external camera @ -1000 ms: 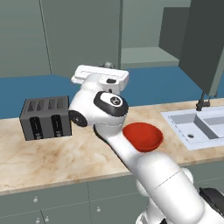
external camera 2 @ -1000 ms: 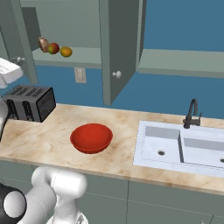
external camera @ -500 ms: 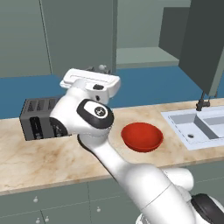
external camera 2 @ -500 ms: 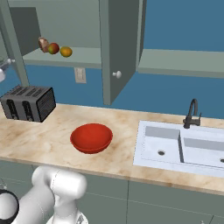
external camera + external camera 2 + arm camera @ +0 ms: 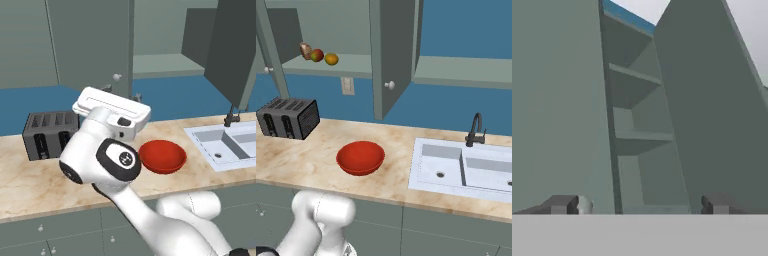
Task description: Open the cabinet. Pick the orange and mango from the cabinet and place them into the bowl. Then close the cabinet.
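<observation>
The cabinet (image 5: 391, 55) stands open, both doors swung out. On its lower shelf the mango (image 5: 317, 55) lies just left of the orange (image 5: 331, 59). The red bowl (image 5: 162, 156) (image 5: 360, 157) sits empty on the counter below. My white hand (image 5: 112, 112) hovers above the counter between toaster and bowl, in front of the left door's knob (image 5: 116, 77). In the hand view my gripper (image 5: 638, 205) is open and holds nothing. It looks up into the cabinet's bare shelves (image 5: 637, 137), and a pale knob (image 5: 585, 205) sits beside the left fingertip (image 5: 559, 204).
A brownish round item (image 5: 305, 50) lies left of the mango. A black toaster (image 5: 288, 117) stands left of the bowl. The sink (image 5: 466, 165) and its faucet (image 5: 476, 130) are at the right. The open right door (image 5: 235, 50) juts out over the counter.
The arm's elbow has swung toward the left camera and the hand has sunk a little. The hand has left the left edge of the right base view. Fruit and bowl have not moved.
</observation>
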